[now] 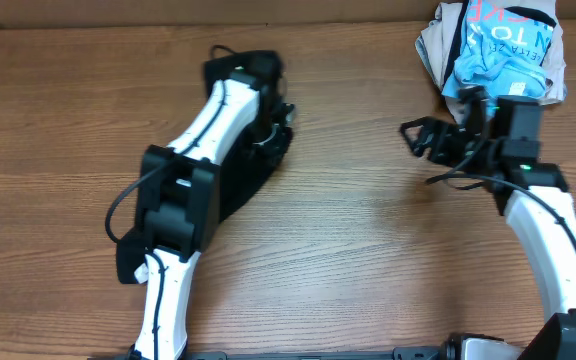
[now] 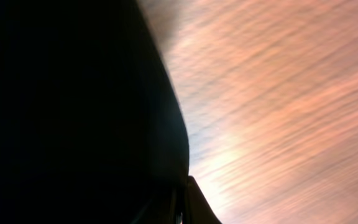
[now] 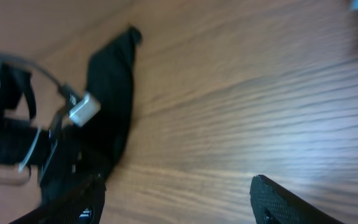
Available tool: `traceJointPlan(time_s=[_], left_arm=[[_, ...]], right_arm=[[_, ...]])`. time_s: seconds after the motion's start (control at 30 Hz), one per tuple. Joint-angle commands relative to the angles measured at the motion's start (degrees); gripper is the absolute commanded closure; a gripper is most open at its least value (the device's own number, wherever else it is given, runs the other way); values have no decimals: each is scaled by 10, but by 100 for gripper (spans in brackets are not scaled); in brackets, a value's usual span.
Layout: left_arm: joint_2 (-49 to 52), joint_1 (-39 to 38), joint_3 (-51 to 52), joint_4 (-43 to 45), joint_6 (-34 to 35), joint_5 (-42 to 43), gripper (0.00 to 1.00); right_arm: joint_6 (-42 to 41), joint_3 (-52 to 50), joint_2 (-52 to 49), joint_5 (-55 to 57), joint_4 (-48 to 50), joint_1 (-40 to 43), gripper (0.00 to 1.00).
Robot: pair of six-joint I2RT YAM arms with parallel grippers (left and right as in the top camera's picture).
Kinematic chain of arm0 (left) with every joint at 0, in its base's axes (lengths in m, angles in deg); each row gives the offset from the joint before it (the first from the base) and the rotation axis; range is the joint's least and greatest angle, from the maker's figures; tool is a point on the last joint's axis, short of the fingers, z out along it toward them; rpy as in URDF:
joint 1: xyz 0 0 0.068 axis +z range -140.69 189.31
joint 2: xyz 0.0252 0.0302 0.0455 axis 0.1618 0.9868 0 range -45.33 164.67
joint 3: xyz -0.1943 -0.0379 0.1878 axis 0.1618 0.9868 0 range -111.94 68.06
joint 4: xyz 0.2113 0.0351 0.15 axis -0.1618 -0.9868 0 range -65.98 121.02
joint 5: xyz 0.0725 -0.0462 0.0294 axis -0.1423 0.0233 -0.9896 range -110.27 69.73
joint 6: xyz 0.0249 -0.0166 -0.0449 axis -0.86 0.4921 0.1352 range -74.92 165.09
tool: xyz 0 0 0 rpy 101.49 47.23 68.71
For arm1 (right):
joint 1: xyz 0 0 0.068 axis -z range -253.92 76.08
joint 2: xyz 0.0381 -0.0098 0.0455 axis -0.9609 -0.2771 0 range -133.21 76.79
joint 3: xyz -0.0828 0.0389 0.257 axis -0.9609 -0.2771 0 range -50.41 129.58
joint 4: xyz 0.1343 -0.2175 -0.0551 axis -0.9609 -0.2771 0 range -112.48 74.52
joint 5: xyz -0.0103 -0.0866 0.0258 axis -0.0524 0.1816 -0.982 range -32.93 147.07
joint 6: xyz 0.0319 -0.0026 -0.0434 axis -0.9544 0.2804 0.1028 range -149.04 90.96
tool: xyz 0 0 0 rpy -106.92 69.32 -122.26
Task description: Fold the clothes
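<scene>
The clothes lie on the desk in its left half, a long black strip whose long axis runs from about 7 o'clock to 1 o'clock in the overhead view. Much of it is covered by the left arm, which stretches along the same line. The left fingers sit at the strip's right edge and are pressed together. The left wrist view is half filled with black cloth hard against the lens, but I cannot tell whether any fabric is caught between them. The right fingers are spread wide with nothing in them, well apart from the clothes and pointing toward 9 o'clock. From them the garment lies at roughly 9 o'clock across bare wood, its near side the same right edge. The left arm is plainly the nearer one. A printed blue and beige pile lies at the right fingers' 1 o'clock, at the desk's far edge.
</scene>
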Motion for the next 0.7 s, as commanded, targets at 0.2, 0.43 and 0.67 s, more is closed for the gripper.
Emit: traceJointPlan(time_s=[0.2, 0.43, 0.67], left_arm=[[0, 12, -324, -226, 46, -71, 0], [-46, 35, -407, -270, 73, -61, 0], [-104, 36, -406, -270, 121, -93, 0]], right_arm=[[-7, 24, 48, -75, 3, 93, 24], [-4, 24, 50, -72, -23, 83, 25], [-3, 24, 49, -38, -30, 17, 28]])
